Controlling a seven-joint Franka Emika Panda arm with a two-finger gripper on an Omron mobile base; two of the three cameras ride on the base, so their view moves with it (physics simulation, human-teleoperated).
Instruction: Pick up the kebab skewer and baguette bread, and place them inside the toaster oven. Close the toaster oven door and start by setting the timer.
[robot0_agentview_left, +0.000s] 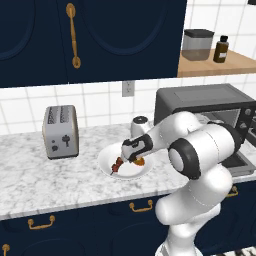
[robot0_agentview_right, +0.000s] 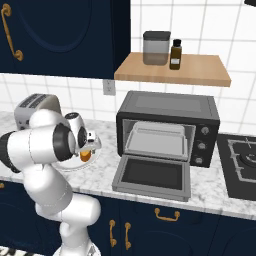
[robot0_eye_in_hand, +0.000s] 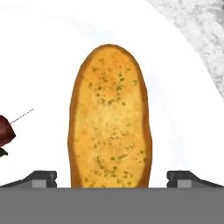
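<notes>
Though spread wide, tool (robot0_eye_in_hand: 112, 179) astride baguette bread (robot0_eye_in_hand: 110, 118) on plate (robot0_eye_in_hand: 52, 52); kebab skewer (robot0_eye_in_hand: 5, 131) cropped at edge

Grey-veined white marble counter (robot0_agentview_left: 45, 180) spans lower half of left base view, above navy drawers. Silver two-slot toaster (robot0_agentview_left: 60, 131) stands on it at left. White plate (robot0_agentview_left: 106, 161) rests on it at centre, carrying baguette bread (robot0_eye_in_hand: 109, 118) and kebab skewer (robot0_agentview_left: 118, 163). In right base view, dark toaster oven (robot0_agentview_right: 169, 108) sits on counter at centre, toaster oven door (robot0_agentview_right: 152, 175) dropped flat onto marble. Wooden shelf (robot0_agentview_right: 190, 72) at upper centre holds grey canister (robot0_agentview_right: 156, 48) and brown bottle (robot0_agentview_right: 175, 54).
</notes>
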